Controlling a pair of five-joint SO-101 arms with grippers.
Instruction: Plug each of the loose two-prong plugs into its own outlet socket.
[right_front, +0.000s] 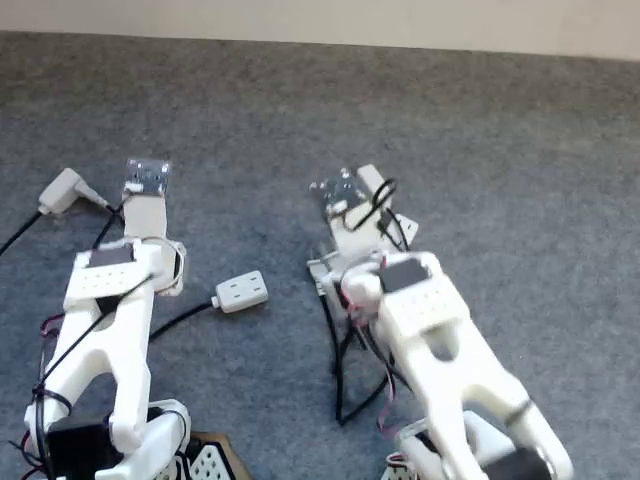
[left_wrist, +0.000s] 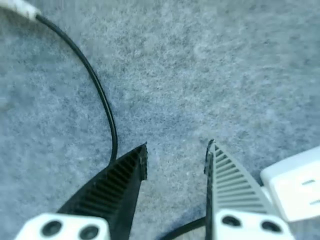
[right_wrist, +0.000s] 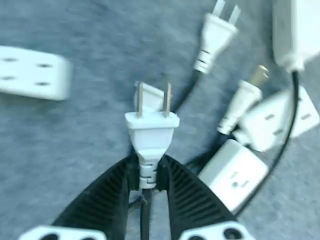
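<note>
Grey carpet (right_front: 520, 140) is noted as the working surface. In the high view, the left gripper (right_front: 147, 178) is seen low over the carpet, with a white plug body (right_front: 62, 190) and its black cord lying just beside it on the outer side. The left gripper (left_wrist: 176, 155) is recorded with jaws apart and nothing between them, only bare carpet showing in the gap. A black cable (left_wrist: 97, 85) is seen curving past the dark finger (left_wrist: 127, 172), and a white socket body (left_wrist: 295, 182) lies just beside the pale finger (left_wrist: 227, 175). Between the two arms, an outlet block (right_front: 240, 291) is observed flat on the carpet, slots facing up, cord attached. The right gripper (right_wrist: 148, 171) is recorded clamped on a two-prong plug (right_wrist: 151, 125), gripped at the ribbed neck below the body, with both prongs pointing away from the gripper. Beyond the held plug, a second plug (right_wrist: 217, 32) lies loose with prongs free, and a third plug (right_wrist: 242, 102) lies near it, touching an angled socket piece (right_wrist: 277, 117). A flat outlet strip (right_wrist: 32, 72) is seen well apart to the other side, and a square socket block (right_wrist: 235, 175) rests just beside the right gripper. One plug is seen seated in the socket at the far left.
</note>
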